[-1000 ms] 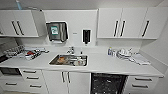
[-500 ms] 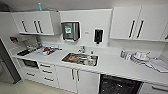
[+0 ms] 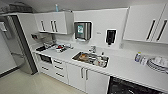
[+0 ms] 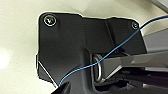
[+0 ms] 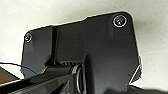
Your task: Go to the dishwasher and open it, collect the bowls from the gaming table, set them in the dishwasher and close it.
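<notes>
The dishwasher [image 3: 130, 87] sits under the white counter at the lower right of the head view. It shows as a dark front or interior with faint rack shapes, and I cannot tell whether its door is open. The gaming table and the bowls are out of view. In the left wrist view a blue cable [image 4: 105, 53] runs across the robot's dark plate over pale floor. The right wrist view has the same kind of dark plate over pale floor.
A white counter [image 3: 120, 67] runs along the wall with a steel sink [image 3: 90, 59] holding dishes. White base cabinets [image 3: 82, 77] stand below. A plate stack [image 3: 157, 64] is at the right and a steel fridge [image 3: 21, 50] at the left. Pale floor [image 3: 30, 83] lies in front.
The camera has moved back a little and turned left. The sink now sits further right in the picture and the fridge has come into view. Nothing in the kitchen itself has moved.
</notes>
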Robot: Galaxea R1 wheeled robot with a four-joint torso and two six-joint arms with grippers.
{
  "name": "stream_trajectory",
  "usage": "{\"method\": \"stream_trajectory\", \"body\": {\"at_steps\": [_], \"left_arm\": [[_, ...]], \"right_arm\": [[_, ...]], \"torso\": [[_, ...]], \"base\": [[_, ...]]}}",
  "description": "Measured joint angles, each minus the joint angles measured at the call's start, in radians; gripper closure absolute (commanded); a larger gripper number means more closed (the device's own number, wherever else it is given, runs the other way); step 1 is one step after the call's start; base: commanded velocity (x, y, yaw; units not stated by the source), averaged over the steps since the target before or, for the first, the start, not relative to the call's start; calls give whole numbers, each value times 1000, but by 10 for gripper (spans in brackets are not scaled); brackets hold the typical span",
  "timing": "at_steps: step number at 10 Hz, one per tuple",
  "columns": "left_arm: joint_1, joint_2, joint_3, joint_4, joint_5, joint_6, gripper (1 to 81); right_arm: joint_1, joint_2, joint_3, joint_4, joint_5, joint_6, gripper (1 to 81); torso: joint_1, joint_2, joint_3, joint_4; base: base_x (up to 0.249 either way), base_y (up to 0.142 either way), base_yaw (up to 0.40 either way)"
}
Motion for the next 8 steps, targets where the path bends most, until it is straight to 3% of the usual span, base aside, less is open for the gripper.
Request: {"method": "stream_trajectory", "body": {"at_steps": [2, 8], "left_arm": [[-2, 0, -6, 0, -7, 0, 10], [3, 7, -37, 0, -1, 0, 10]], "right_arm": [[-2, 0, 1, -35, -10, -1, 10], [-46, 17, -25, -35, 1, -1, 10]], "torso": [[0, 0, 0, 0], [0, 0, 0, 0]], "base": [[0, 0, 343], [0, 0, 343]]}}
